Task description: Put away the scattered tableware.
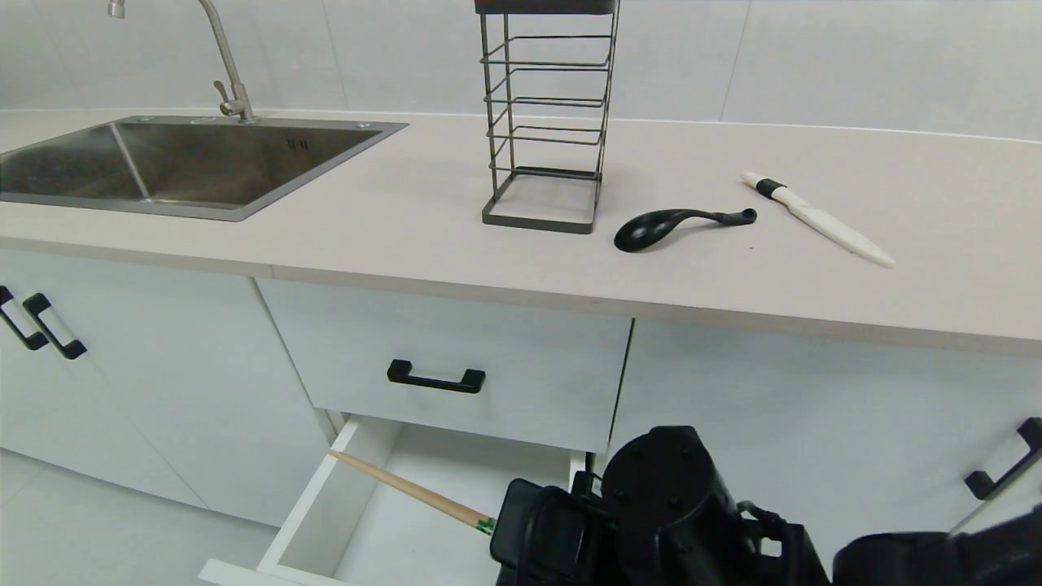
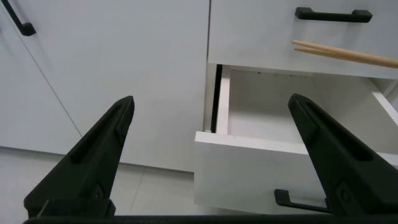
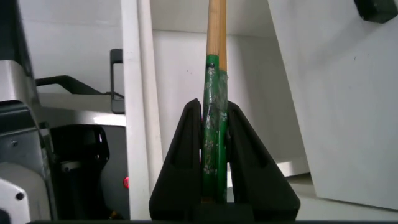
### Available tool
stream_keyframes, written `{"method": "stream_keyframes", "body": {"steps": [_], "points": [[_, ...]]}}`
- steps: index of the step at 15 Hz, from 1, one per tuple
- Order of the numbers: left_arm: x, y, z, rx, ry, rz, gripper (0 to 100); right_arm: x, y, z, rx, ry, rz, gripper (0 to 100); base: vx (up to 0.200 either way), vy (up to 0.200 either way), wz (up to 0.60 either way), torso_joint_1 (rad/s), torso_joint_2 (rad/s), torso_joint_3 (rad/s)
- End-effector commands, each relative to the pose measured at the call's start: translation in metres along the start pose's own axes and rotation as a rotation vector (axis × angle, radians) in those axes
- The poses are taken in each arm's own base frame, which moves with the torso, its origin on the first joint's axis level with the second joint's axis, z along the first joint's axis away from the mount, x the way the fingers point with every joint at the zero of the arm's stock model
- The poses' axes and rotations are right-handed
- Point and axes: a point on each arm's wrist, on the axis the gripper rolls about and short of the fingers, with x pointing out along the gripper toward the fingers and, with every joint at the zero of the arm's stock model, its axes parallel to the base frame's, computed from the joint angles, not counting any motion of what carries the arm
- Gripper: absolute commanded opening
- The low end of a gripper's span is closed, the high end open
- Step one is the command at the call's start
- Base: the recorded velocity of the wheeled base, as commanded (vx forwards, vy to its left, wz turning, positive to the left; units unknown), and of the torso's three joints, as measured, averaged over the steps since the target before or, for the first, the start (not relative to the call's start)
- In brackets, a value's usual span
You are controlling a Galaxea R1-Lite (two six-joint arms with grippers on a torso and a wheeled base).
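Head view: the right claw (image 1: pixel 500 529) holds the chopsticks (image 1: pixel 407 487) over the open drawer (image 1: pixel 313 509), below and in front of the wire rack (image 1: pixel 544 122). A black spoon (image 1: pixel 651 229) lies just right of the rack on the tabletop (image 1: pixel 391 212), and a white knife (image 1: pixel 818 218) farther right. I judge 2 pieces remain.

Left wrist view: the left claw (image 2: pixel 211 102) gapes wide, holding nothing, near the drawer's front edge.

Right wrist view: the claw is clamped on the chopsticks' green-taped ends. The drawer walls stand close, so the room to move looks narrow.
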Motion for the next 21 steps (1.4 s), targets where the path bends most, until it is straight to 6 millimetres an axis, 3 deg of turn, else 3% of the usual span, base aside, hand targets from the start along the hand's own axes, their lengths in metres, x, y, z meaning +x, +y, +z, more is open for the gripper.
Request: {"method": "stream_keyframes", "body": {"steps": [1,7,21], "points": [[0.0,0.0,0.0,0.0,0.002,0.0,100,0.02,-0.003,-0.009,0.012,0.049,-0.006,0,0.0,0.0,0.0,0.0,0.0,0.0],[0.0,0.0,0.0,0.0,0.002,0.0,100,0.049,-0.019,-0.006,0.036,0.046,-0.041,0,0.0,0.0,0.0,0.0,0.0,0.0],[0.0,0.0,0.0,0.0,0.002,0.0,100,0.08,-0.024,-0.021,0.039,0.112,-0.039,0,0.0,0.0,0.0,0.0,0.0,0.0]]}}
